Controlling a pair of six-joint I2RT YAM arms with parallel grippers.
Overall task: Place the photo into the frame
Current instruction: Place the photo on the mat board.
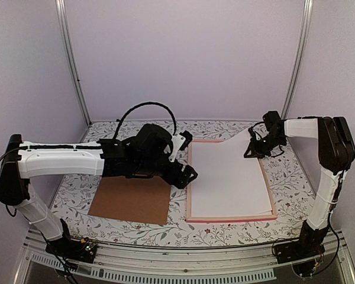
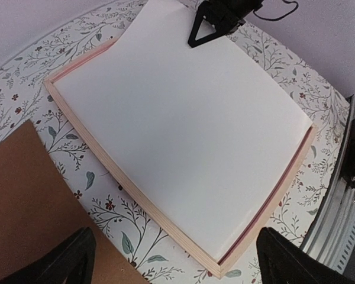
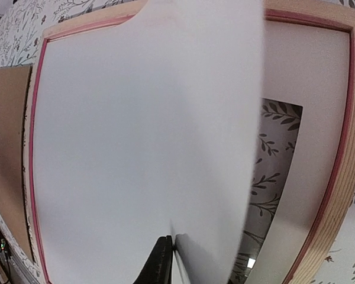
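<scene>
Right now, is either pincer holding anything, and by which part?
The right pincer pinches the photo by its raised far corner; the left pincer holds nothing.

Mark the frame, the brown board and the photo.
frame [image 3: 346, 177], right wrist view, on the wood of its right-hand rail.
brown board [image 1: 133, 200], top external view, on the middle of its face.
photo [image 2: 183, 136], left wrist view, on the middle of its face.
</scene>
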